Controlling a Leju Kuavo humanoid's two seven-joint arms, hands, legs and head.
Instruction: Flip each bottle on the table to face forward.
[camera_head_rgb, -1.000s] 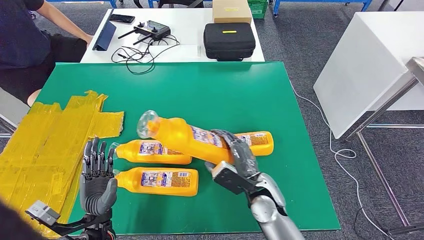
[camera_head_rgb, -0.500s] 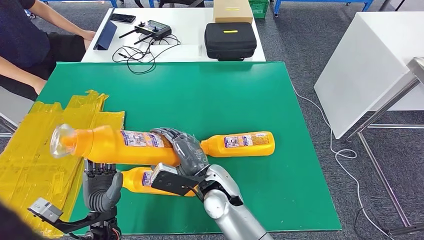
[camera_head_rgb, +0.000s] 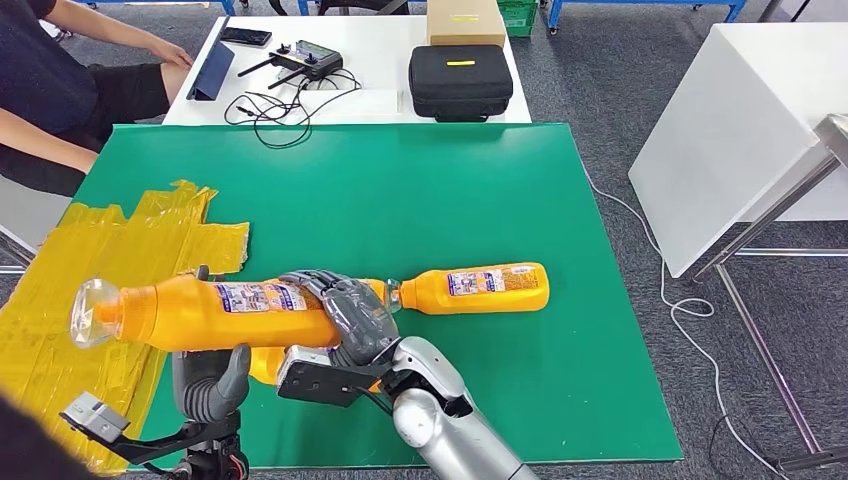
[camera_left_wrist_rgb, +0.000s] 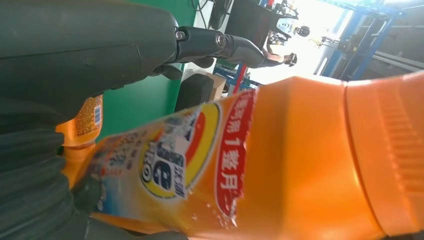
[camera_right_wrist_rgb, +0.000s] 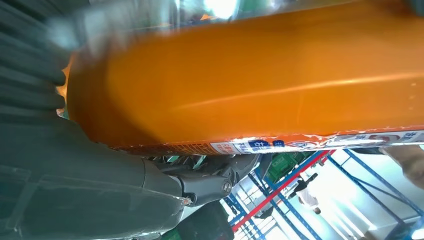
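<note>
Head view. Right hand (camera_head_rgb: 350, 315), fingers clamped around the held bottle (camera_head_rgb: 200, 312), carries it level above the table's (camera_head_rgb: 450, 190) near left part, cap toward the yellow tape (camera_head_rgb: 90, 270). Left hand (camera_head_rgb: 205, 385) sits beneath this bottle; whether its fingers are apart or together cannot be told. A second bottle (camera_head_rgb: 475, 288) lies flat on the table, right of the right hand.

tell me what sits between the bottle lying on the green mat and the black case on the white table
Only bare green mat, then the white table's edge, in the head view. Nothing stands between the lying bottle and the black case.
</note>
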